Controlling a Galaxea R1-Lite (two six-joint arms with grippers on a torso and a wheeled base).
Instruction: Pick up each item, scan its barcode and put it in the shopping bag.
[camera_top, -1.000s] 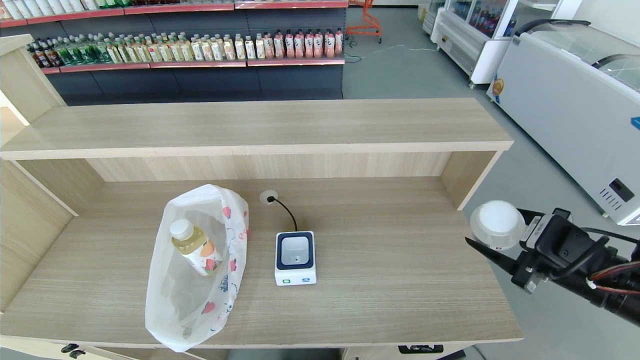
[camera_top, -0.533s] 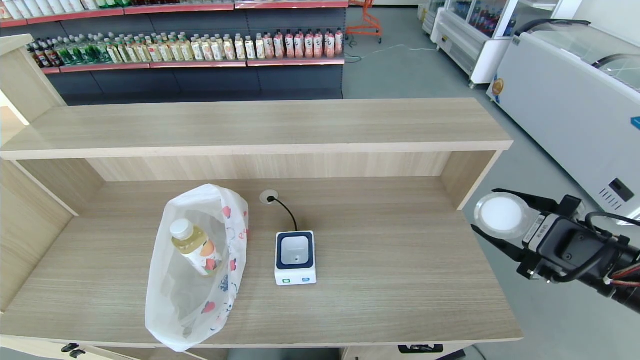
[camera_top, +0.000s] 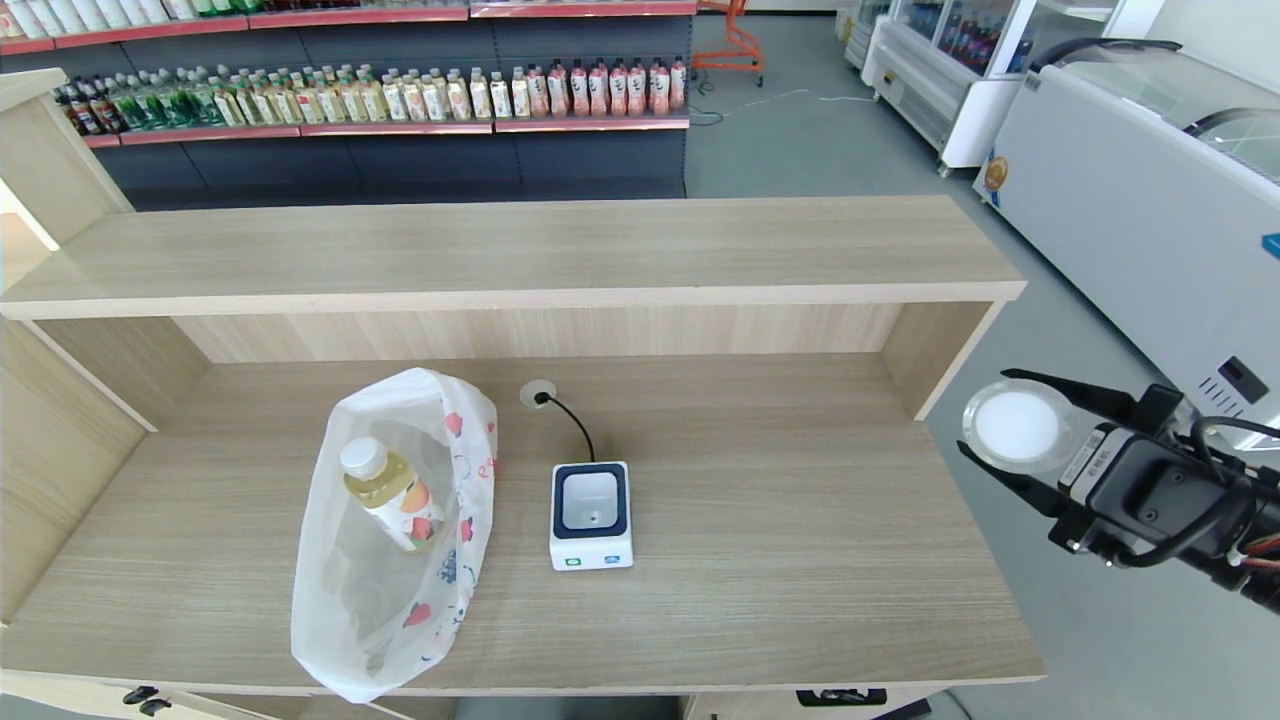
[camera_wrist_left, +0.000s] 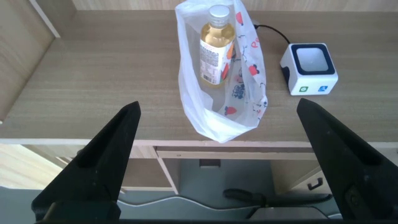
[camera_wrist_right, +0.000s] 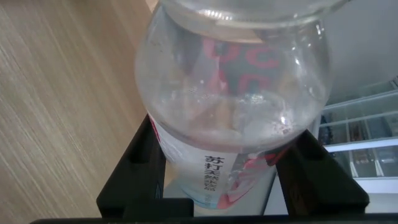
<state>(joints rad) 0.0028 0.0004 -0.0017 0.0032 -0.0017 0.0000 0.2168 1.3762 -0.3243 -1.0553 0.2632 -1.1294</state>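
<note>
My right gripper (camera_top: 1020, 425) is shut on a clear plastic bottle (camera_top: 1016, 428) with a white and red label, held off the counter's right end, its round end facing the head camera. In the right wrist view the bottle (camera_wrist_right: 233, 118) sits between the black fingers (camera_wrist_right: 134, 171). A white shopping bag (camera_top: 395, 530) with red and blue prints lies open on the counter's left part, with a yellow drink bottle (camera_top: 390, 497) inside. The barcode scanner (camera_top: 590, 515) stands just right of the bag. My left gripper (camera_wrist_left: 217, 162) hangs open, off the counter's front edge, in front of the bag (camera_wrist_left: 217, 81).
The wooden counter (camera_top: 780, 520) has a raised back shelf (camera_top: 520, 250) and side walls. The scanner's black cable (camera_top: 572, 420) runs to a hole at the back. White freezers (camera_top: 1140, 190) stand on the right, drink shelves (camera_top: 380, 95) behind.
My right gripper has risen a little and shifted right with the clear bottle, turning so the bottle's round end faces the camera. Bag and scanner have stayed put.
</note>
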